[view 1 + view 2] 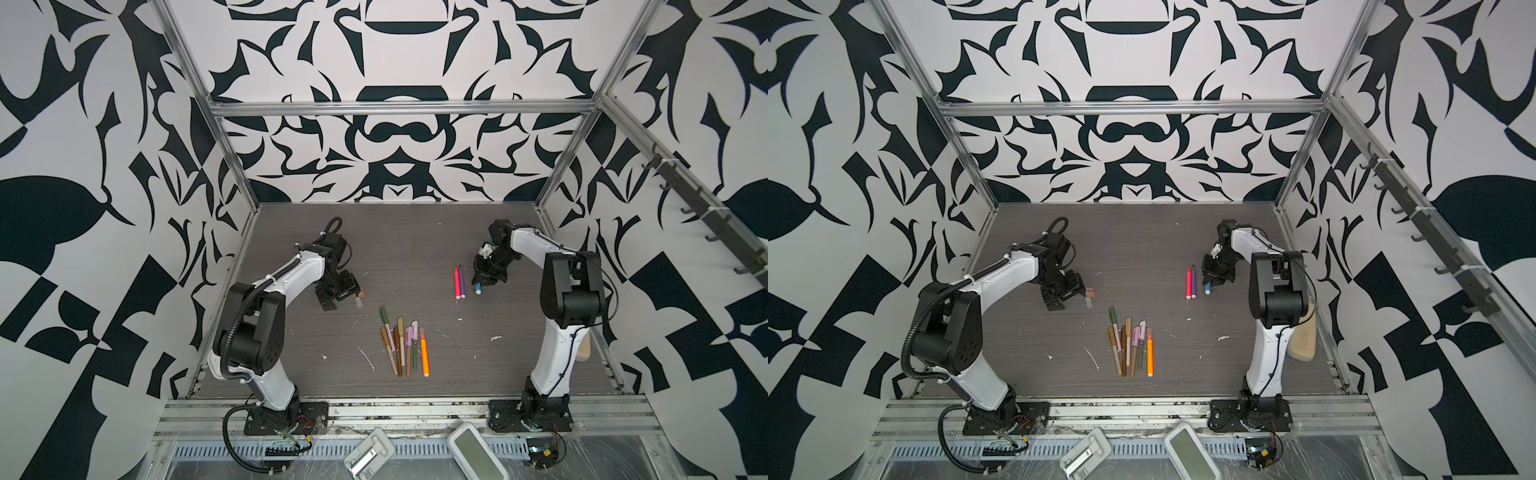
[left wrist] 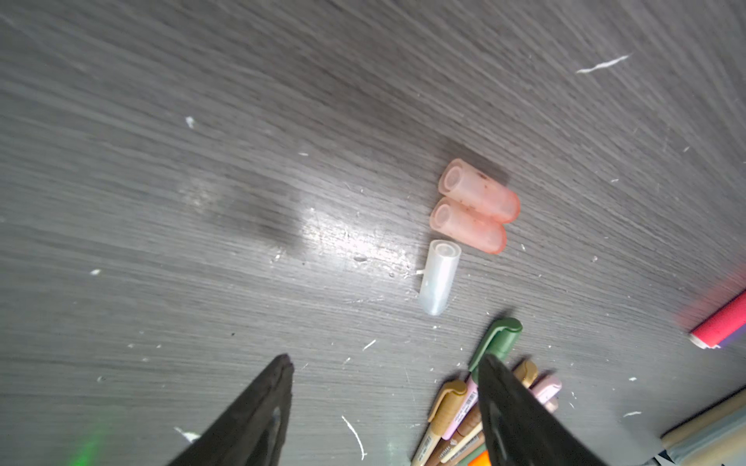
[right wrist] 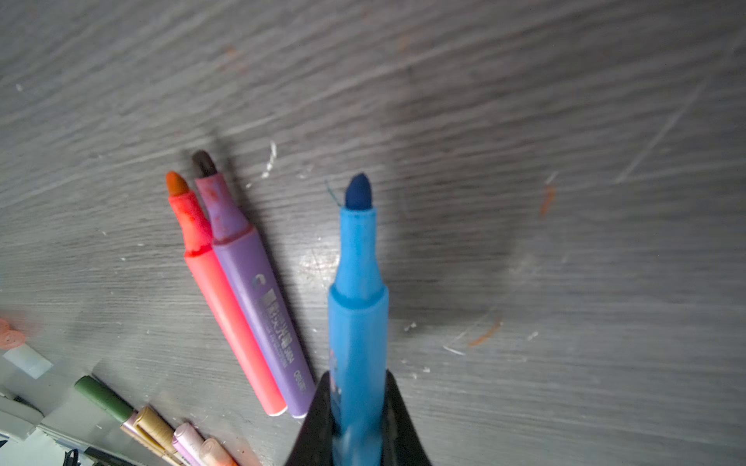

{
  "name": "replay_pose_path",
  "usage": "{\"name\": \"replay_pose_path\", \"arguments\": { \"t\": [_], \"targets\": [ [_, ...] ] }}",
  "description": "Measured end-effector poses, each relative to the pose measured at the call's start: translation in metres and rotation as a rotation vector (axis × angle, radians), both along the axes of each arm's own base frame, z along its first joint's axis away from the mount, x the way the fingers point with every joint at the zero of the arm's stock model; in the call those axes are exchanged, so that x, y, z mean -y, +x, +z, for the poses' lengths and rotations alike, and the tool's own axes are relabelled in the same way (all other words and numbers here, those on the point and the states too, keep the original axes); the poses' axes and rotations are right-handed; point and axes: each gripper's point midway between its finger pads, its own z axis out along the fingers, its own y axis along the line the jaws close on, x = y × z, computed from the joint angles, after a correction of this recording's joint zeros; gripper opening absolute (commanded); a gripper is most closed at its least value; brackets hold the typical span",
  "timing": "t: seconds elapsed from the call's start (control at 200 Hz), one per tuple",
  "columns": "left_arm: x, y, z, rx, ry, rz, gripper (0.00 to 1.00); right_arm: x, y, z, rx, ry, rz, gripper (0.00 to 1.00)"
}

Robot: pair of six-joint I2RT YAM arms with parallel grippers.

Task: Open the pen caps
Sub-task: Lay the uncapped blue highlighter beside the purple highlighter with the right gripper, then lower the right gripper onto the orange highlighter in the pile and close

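Top views, left gripper: low over the desk, left of its middle, just beside the loose pen caps; the jaw gap is hard to read from here.
Top views, right gripper: right of the desk's middle, clamped on the blue pen.
Top views, laid pens: the pink-red pen and purple pen lie touching side by side, just left of the blue pen.
Top views, pile: the muted pens lie between the middle and the front edge with the orange pen on their right, caps on.
Left wrist, left gripper: jaws spread wide, nothing between them.
Left wrist, caps: two peach caps lie touching on the desk, with a clear cap just beside them. The green pen is near, cap on.
Right wrist, right gripper: closed on the blue pen's barrel, its dark tip bare.
Right wrist, neighbours: the pink-red and purple pens lie flat, tips bare.
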Motion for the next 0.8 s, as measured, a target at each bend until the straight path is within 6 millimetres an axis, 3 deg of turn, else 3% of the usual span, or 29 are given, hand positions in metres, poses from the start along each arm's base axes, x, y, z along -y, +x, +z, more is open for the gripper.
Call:
{"name": "replay_pose_path", "arguments": {
  "t": [0.195, 0.445, 0.575, 0.62, 0.805],
  "targets": [
    [0.000, 0.000, 0.000, -0.002, -0.003, 0.004, 0.73, -0.006, 0.004, 0.002, 0.013, 0.035, 0.000, 0.35],
    [0.001, 0.000, 0.001, -0.003, -0.005, 0.010, 0.71, -0.019, 0.012, 0.008, 0.046, 0.119, 0.000, 0.36],
    [0.001, 0.000, 0.001, -0.004, -0.008, 0.017, 0.84, -0.023, 0.013, 0.010, 0.051, 0.145, -0.001, 0.36],
    [0.002, 0.001, 0.001, -0.002, -0.009, 0.012, 1.00, -0.024, 0.013, 0.011, 0.052, 0.148, -0.003, 0.36],
    [0.001, 0.003, 0.003, 0.010, -0.010, 0.035, 0.99, -0.024, -0.002, 0.022, 0.073, 0.130, -0.001, 0.35]
  ]
}}
